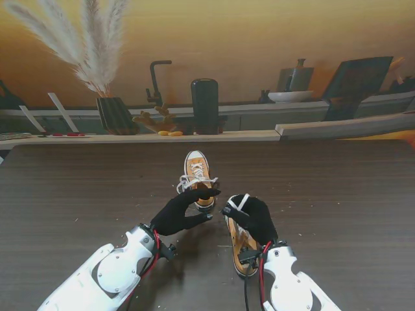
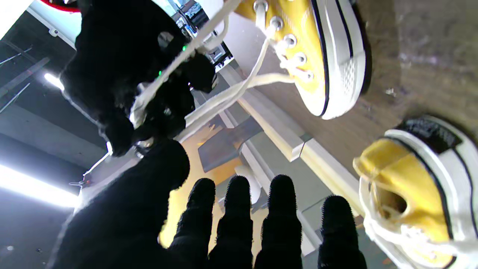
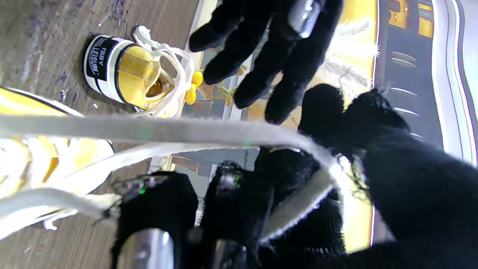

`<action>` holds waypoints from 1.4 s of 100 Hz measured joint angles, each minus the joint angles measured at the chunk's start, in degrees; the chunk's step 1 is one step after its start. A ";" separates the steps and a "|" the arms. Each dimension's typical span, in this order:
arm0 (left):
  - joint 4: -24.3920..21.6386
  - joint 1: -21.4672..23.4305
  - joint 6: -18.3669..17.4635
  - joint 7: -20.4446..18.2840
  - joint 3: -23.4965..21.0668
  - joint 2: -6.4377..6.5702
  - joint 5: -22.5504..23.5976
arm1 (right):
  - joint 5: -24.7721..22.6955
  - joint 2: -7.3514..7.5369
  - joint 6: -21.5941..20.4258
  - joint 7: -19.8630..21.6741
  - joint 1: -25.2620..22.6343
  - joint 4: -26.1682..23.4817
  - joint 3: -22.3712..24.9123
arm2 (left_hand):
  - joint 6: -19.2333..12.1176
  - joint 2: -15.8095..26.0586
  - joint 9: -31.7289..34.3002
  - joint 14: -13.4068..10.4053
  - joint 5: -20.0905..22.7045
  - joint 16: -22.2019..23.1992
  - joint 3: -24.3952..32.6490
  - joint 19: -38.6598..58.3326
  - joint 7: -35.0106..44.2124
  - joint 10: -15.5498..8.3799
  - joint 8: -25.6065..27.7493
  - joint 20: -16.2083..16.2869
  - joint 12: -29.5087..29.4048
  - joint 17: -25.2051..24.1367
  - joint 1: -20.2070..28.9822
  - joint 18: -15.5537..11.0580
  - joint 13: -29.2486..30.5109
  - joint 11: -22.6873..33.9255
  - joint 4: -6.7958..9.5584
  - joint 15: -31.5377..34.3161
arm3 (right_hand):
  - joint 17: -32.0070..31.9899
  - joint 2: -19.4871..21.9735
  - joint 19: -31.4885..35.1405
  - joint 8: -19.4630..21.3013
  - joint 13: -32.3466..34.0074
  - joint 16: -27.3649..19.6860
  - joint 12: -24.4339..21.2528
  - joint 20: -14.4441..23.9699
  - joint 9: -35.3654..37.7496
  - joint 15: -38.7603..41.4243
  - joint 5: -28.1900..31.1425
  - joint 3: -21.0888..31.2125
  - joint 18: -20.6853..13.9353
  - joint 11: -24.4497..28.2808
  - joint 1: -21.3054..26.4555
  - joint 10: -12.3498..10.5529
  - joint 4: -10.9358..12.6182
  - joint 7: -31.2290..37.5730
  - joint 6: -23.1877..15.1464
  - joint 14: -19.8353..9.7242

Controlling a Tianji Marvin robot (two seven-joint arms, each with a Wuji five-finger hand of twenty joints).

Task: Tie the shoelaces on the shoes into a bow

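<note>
stand cam overhead, wrist cams close-up, all share shoes (image 1: 197,178)

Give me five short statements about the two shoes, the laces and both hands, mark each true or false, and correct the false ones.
1. Two yellow shoes lie on the table: the far shoe and the near shoe. True.
2. The right hand is shut on a white lace. True.
3. The left hand grips a lace. False: its fingers are spread and hold nothing.
4. The near shoe's laces are already tied in a bow. False: a lace runs loose up to the right hand.
5. The shoes stand on a white tablecloth. False: they rest on a dark wooden table.
</note>
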 measured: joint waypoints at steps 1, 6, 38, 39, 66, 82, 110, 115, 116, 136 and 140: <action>0.24 -0.16 0.02 0.04 0.27 -0.06 -0.06 | 0.01 -0.01 0.00 -0.01 -0.02 -0.03 0.02 | 0.00 0.00 0.00 0.00 0.00 0.04 0.33 0.00 0.00 0.00 0.00 0.00 0.02 0.00 0.00 0.00 0.00 0.01 0.00 0.00 | 0.00 0.00 0.00 0.00 0.00 0.00 0.00 0.00 0.00 0.00 0.00 0.00 0.01 0.00 0.00 0.00 0.00 0.00 0.00 0.00; 1.38 -1.00 0.17 0.81 1.69 -0.38 -0.01 | 0.06 -0.02 0.00 -0.01 -0.12 -0.15 0.09 | 0.00 -0.06 0.00 0.00 0.00 0.23 1.37 0.02 0.03 0.00 0.00 0.00 0.21 0.00 0.06 0.00 0.00 0.05 0.01 -0.01 | 0.00 0.01 0.00 -0.01 0.00 0.00 0.00 0.03 0.01 0.01 0.00 0.00 0.10 0.00 0.00 0.00 0.00 0.00 0.03 0.00; 6.17 -5.42 -0.45 3.20 7.91 -2.72 -2.45 | 0.31 0.12 -0.38 1.26 -0.42 -0.54 0.55 | -0.04 -0.52 0.02 -0.01 0.95 0.94 1.42 1.12 2.65 -0.01 0.00 0.25 0.95 -0.01 0.06 -0.02 0.00 1.36 -2.30 1.87 | 0.01 0.02 0.00 -0.11 0.56 0.01 -0.02 0.08 1.17 0.51 0.00 0.01 0.69 -0.11 0.01 0.00 0.00 -0.03 0.45 0.13; 6.25 -5.53 -0.48 3.24 8.04 -2.77 -2.45 | 0.33 0.12 -0.41 1.30 -0.42 -0.54 0.55 | -0.08 -0.52 0.03 -0.01 0.95 0.94 1.42 1.26 2.73 -0.01 0.00 0.29 0.95 -0.01 0.06 -0.02 0.00 1.36 -2.30 1.90 | 0.01 0.02 0.00 -0.11 0.56 0.01 -0.02 0.08 1.17 0.51 0.00 0.01 0.69 -0.11 0.01 0.00 0.00 -0.03 0.45 0.13; 8.21 -7.78 -0.79 4.07 10.75 -3.83 -3.03 | 0.68 0.30 -1.09 2.13 -0.59 -0.75 0.79 | -0.25 2.02 2.86 -0.01 4.50 0.96 -3.91 3.03 7.42 -0.04 0.75 0.42 1.59 -0.01 2.88 -0.03 0.00 2.67 -2.99 2.69 | 0.01 0.63 0.00 -0.70 0.56 0.01 -0.05 0.09 1.22 0.58 0.00 0.10 0.70 -0.12 -0.33 0.00 0.00 -0.10 0.45 0.20; 9.74 -8.86 -0.98 5.63 12.06 -4.72 -3.24 | 0.86 0.43 -1.39 2.60 -0.78 -0.93 0.99 | -0.32 3.59 5.39 -0.02 7.87 1.01 -9.80 4.42 11.79 -0.07 3.89 0.42 2.26 -0.01 9.86 -0.05 1.05 4.21 -5.28 4.06 | 0.01 0.63 0.00 -0.84 0.56 0.01 -0.07 0.58 1.24 0.61 0.00 0.10 1.93 -0.14 -0.33 0.00 0.00 -0.10 0.45 0.23; 9.88 -7.83 -0.62 9.14 11.46 -6.45 -6.03 | 1.58 0.52 -1.61 2.79 -1.12 -1.12 1.08 | -0.39 0.57 14.24 3.68 9.56 1.07 3.76 6.60 40.55 0.98 26.42 -0.48 10.86 1.29 7.56 0.07 5.26 4.27 -6.10 5.47 | 0.01 0.64 0.00 -1.40 0.61 0.01 -0.13 0.62 1.81 0.65 0.00 0.10 1.95 -0.69 -0.33 0.00 0.00 -0.10 0.45 0.40; 9.33 -6.89 -0.40 9.52 10.58 -6.94 -9.87 | 1.69 0.52 -1.64 2.78 -1.22 -1.20 1.17 | -0.35 -1.42 17.90 5.44 9.51 1.07 10.29 7.34 42.56 2.28 28.94 -0.90 11.13 2.16 4.13 0.29 7.37 4.19 -6.10 5.04 | 0.01 0.64 0.00 -1.43 0.61 0.01 -0.60 0.63 1.81 0.65 -0.03 0.10 1.96 -0.70 -0.32 0.00 0.00 -0.15 0.45 0.41; 9.19 -6.70 -0.38 9.57 10.42 -7.03 -10.72 | 1.73 0.52 -1.64 2.78 -1.24 -1.21 1.18 | -0.34 -1.75 18.78 5.86 9.51 1.07 11.55 7.52 42.97 2.49 29.33 -0.94 11.40 2.36 3.50 0.32 7.90 4.13 -6.04 5.04 | 0.01 0.64 0.00 -1.43 0.61 0.01 -0.61 0.63 1.81 0.65 -0.03 0.10 1.96 -0.70 -0.32 0.00 0.00 -0.18 0.45 0.41; 7.65 -4.52 -1.63 13.73 8.76 -8.55 -13.96 | 2.95 0.52 -1.65 3.04 -1.52 -1.69 1.31 | -0.17 -12.31 34.07 7.51 13.36 1.07 31.10 18.10 48.34 4.28 32.81 -2.15 18.55 9.96 -5.98 3.10 20.08 8.07 -1.02 12.15 | 0.01 0.76 0.00 -2.03 0.61 0.01 -0.63 0.64 1.82 0.65 -0.05 0.10 1.97 -0.70 -0.31 0.00 0.00 -0.47 0.46 0.44; 7.43 -4.30 -2.27 14.01 8.58 -8.70 -13.80 | 3.01 0.52 -1.65 3.04 -1.54 -1.75 1.31 | -0.17 -13.63 36.07 7.43 14.01 1.64 33.39 20.64 48.64 4.28 33.28 -2.16 20.93 11.57 -6.98 3.17 22.28 9.83 -0.14 14.98 | 0.01 1.17 0.00 -2.14 0.61 0.01 -0.63 0.64 1.82 0.66 -0.05 0.10 1.99 -0.70 -0.31 0.00 0.00 -0.94 0.47 0.45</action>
